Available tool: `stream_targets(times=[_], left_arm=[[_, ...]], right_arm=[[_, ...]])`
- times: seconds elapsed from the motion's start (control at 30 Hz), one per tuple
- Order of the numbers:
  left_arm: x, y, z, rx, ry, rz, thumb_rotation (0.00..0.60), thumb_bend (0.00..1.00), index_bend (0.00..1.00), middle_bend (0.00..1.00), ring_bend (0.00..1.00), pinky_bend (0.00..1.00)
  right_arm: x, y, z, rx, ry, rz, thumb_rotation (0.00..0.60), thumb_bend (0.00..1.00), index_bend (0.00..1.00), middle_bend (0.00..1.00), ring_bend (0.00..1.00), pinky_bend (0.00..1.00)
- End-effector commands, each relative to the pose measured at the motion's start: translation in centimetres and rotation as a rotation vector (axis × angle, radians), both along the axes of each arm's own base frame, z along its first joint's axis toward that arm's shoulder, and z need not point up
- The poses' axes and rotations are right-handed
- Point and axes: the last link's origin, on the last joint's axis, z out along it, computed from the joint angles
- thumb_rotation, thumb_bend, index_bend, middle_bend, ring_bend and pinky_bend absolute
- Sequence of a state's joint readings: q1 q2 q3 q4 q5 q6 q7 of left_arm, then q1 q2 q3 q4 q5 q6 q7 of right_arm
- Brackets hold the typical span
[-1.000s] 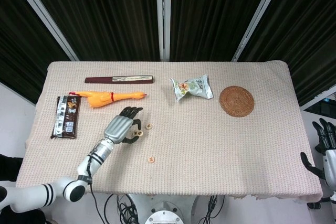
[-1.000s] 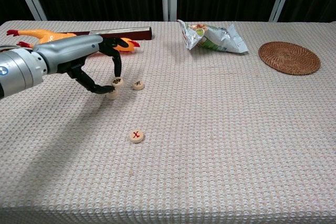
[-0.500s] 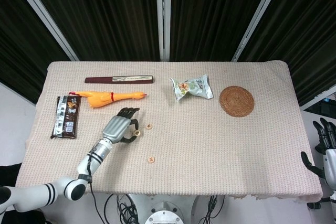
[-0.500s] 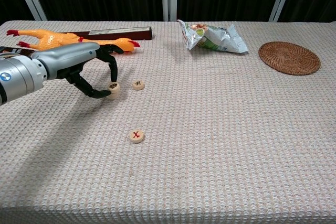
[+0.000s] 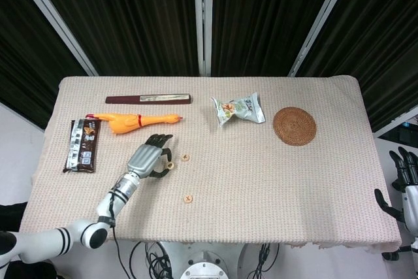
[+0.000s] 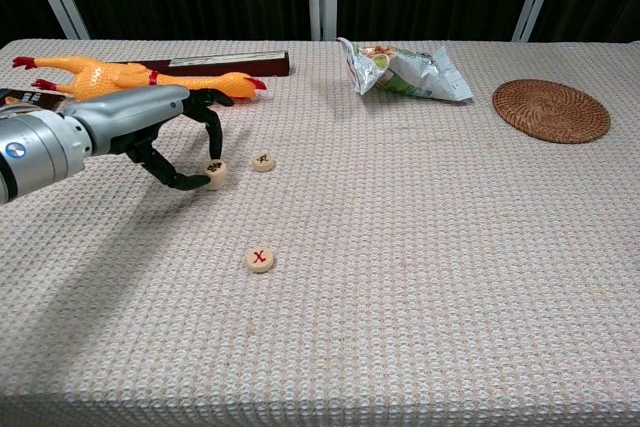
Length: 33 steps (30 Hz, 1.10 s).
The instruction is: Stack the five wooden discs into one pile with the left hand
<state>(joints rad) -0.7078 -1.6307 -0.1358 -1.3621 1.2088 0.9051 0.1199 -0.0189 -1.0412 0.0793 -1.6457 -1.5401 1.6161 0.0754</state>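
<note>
On the desk [image 6: 420,247], left of centre: my left hand [image 6: 165,132], fingers [image 6: 213,132] curled down around a short pile of wooden discs [image 6: 215,173], tips touching it. One loose disc [image 6: 263,160] sits just beside the pile; another disc [image 6: 260,259] lies nearer me, apart. Rubber chicken [image 6: 120,77] lies just behind the hand. Open cloth spreads rightward to the woven coaster [image 6: 551,110]. My right hand [image 5: 405,187] hangs off the desk edge, fingers apart, holding nothing.
</note>
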Motion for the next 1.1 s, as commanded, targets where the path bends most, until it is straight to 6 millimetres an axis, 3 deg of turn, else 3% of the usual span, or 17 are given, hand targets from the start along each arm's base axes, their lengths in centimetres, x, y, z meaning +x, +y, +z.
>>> stream_targets(times=[0.03, 0.73, 0.93, 1.1], left_arm=[[0.0, 0.0, 0.1, 0.001, -0.001, -0.001, 0.600, 0.29, 0.47, 0.04, 0.00, 0.00], [-0.2, -0.1, 0.4, -0.007, -0.010, 0.002, 0.600, 0.29, 0.41, 0.04, 0.00, 0.00], [0.7, -0.4, 0.8, 0.001, -0.021, -0.026, 0.600, 0.28, 0.30, 0.04, 0.00, 0.00], [2.0, -0.6, 0.5, -0.006, -0.039, -0.041, 0.600, 0.27, 0.30, 0.04, 0.00, 0.00]], right_arm=[[0.0, 0.0, 0.0, 0.000, 0.000, 0.001, 0.600, 0.28, 0.00, 0.00, 0.00, 0.00], [0.0, 0.0, 0.0, 0.003, 0.000, -0.001, 0.600, 0.28, 0.00, 0.00, 0.00, 0.00], [0.0, 0.0, 0.0, 0.004, -0.001, -0.002, 0.600, 0.28, 0.00, 0.00, 0.00, 0.00], [0.0, 0.1, 0.0, 0.005, -0.002, 0.000, 0.600, 0.28, 0.00, 0.00, 0.00, 0.00]])
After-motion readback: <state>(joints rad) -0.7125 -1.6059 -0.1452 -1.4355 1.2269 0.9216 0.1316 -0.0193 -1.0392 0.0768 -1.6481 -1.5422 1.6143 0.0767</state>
